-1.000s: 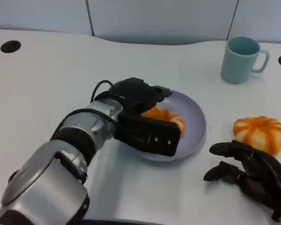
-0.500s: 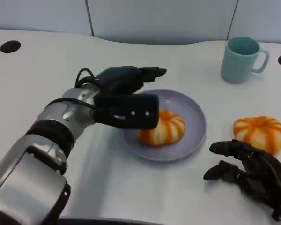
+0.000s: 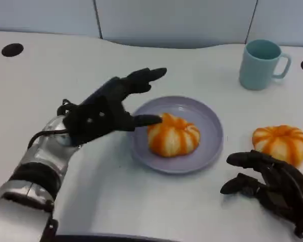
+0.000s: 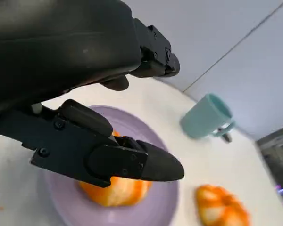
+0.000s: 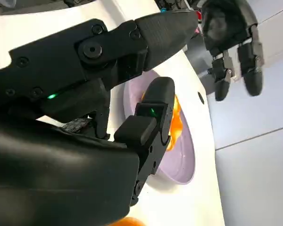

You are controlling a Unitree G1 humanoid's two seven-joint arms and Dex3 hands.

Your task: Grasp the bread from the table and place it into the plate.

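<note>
Bread on the plate, left robot hand off it!

The orange-striped bread sits in the lilac plate, a little toward the near-left side, and the left robot hand hangs just beside the plate's left rim, fingers spread and holding nothing, one fingertip pointing at the bread but not clearly touching it. In the left wrist view the bread shows under those parted fingers, resting on the plate. Over on the right, a second orange bun lies on the white tabletop, apart from the plate. The right robot hand rests on the tabletop just in front of that bun, fingers loosely curled, gripping nothing. A teal mug stands upright at the far right, handle to the right.
</note>
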